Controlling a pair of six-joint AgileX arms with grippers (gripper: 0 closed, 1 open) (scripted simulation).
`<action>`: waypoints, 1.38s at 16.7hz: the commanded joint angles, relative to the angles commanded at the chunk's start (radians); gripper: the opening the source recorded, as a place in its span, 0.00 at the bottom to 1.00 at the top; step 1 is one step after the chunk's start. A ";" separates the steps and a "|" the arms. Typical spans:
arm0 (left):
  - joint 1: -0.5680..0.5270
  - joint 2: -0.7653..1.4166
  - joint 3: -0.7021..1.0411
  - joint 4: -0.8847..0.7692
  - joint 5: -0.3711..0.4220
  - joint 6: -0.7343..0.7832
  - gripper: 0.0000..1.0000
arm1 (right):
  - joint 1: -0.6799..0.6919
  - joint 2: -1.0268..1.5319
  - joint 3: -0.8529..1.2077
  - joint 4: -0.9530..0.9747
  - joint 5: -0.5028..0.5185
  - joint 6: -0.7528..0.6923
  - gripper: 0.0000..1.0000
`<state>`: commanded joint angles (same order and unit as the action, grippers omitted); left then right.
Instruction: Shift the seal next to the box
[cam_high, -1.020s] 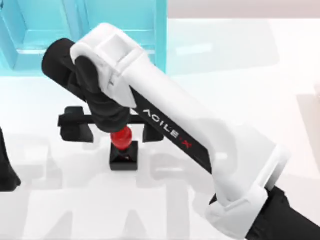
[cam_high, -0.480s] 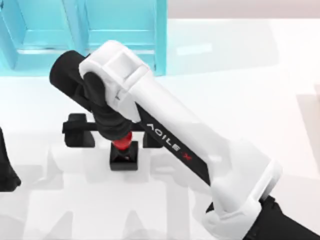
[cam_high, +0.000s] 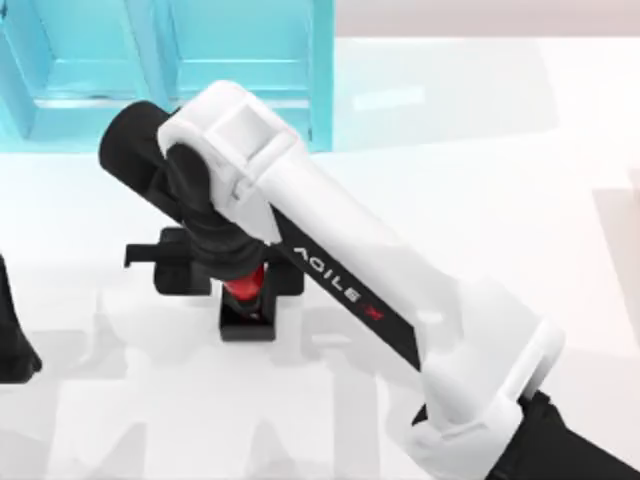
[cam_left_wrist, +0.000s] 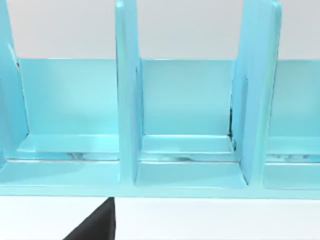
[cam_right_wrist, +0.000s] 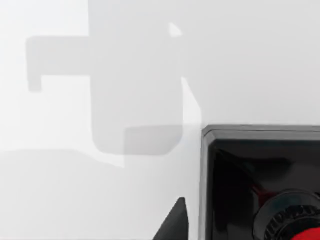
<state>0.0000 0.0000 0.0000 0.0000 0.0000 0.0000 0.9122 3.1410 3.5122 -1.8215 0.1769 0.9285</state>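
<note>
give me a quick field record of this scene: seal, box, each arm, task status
seal: upright on the white table, red knob between the right gripper's fingers, black base below
box: turquoise, with compartments, at the table's far left
right gripper: lowered over the seal, fingers closing on the knob
left arm: parked at the table's left edge
task status: seal is apart from the box, not yet shifted beside it
</note>
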 joint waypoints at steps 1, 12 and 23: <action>0.000 0.000 0.000 0.000 0.000 0.000 1.00 | 0.000 0.000 0.000 0.000 0.000 0.000 0.32; 0.000 0.000 0.000 0.000 0.000 0.000 1.00 | 0.000 0.000 0.000 0.000 0.000 0.000 0.00; 0.000 0.000 0.000 0.000 0.000 0.000 1.00 | 0.006 -0.191 -0.230 0.073 -0.006 0.002 0.00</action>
<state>0.0000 0.0000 0.0000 0.0000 0.0000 0.0000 0.9177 2.9504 3.2821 -1.7482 0.1714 0.9302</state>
